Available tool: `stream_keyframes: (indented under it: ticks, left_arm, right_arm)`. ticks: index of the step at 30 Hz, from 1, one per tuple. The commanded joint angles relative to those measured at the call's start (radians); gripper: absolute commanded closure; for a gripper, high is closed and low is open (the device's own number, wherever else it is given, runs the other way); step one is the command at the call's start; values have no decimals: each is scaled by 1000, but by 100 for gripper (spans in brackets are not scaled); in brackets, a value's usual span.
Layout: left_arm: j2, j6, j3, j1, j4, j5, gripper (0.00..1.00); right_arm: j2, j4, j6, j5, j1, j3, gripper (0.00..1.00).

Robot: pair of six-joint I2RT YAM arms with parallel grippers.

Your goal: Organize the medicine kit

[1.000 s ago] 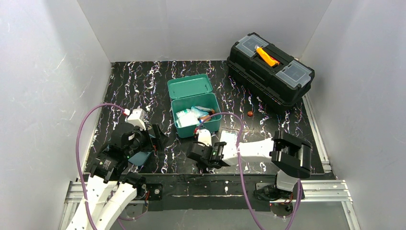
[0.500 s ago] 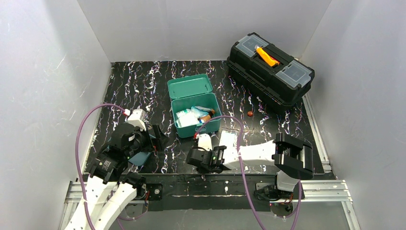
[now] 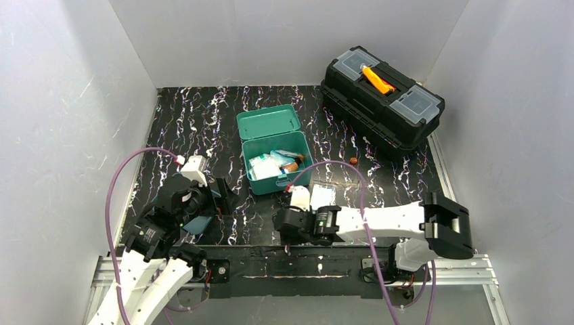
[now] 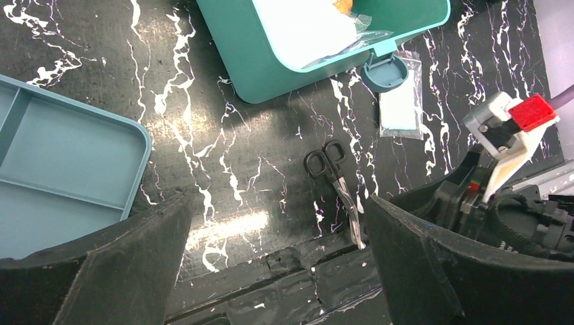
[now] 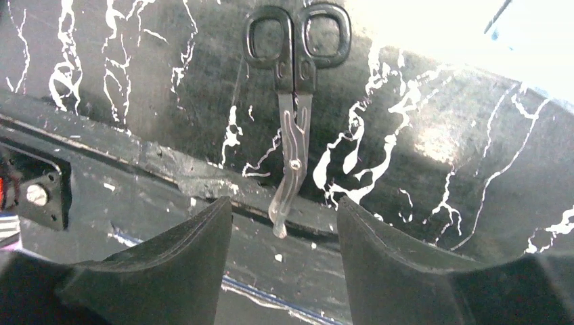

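The medicine kit (image 3: 276, 164) is a teal box standing open at mid-table, its lid (image 3: 268, 122) laid back and packets and a small bottle inside. Its darker tray (image 3: 197, 223) lies at the front left, beside my left gripper (image 3: 223, 196). Black-handled scissors (image 5: 296, 101) lie closed near the front edge, blades pointing toward the edge. My right gripper (image 5: 283, 203) is open, one finger on each side of the blade tips, touching nothing. My left gripper (image 4: 276, 203) is open and empty over bare table, with the scissors (image 4: 335, 183) ahead on its right and the tray (image 4: 61, 162) on its left.
A black toolbox (image 3: 382, 101) with an orange handle stands at the back right. A clear packet (image 3: 323, 196) lies in front of the kit, and a small orange item (image 3: 353, 160) sits to the kit's right. White walls close in three sides.
The right arm has stretched out low, its elbow swinging right, and its gripper has risen a little and opened. The left arm has barely moved.
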Motion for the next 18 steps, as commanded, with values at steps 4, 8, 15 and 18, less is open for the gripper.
stream_keyframes:
  ticks: [4,8,15,18]
  left_arm:
    - [-16,-2,-9,-15,-17,-25,2]
    - [-12,-3,-9,-19,-16,-22,2]
    - [-15,-7,-8,-34,-16,-32,2]
    - [-15,-8,-8,-40,-18,-36,2]
  right_arm:
    - [-132,139,129,-84,7,-152,34]
    - [-144,229,167,-121,7,-209,34]
    - [-115,362,201,-164,8,-276,34]
    - [-105,408,222,-171,7,-297,34]
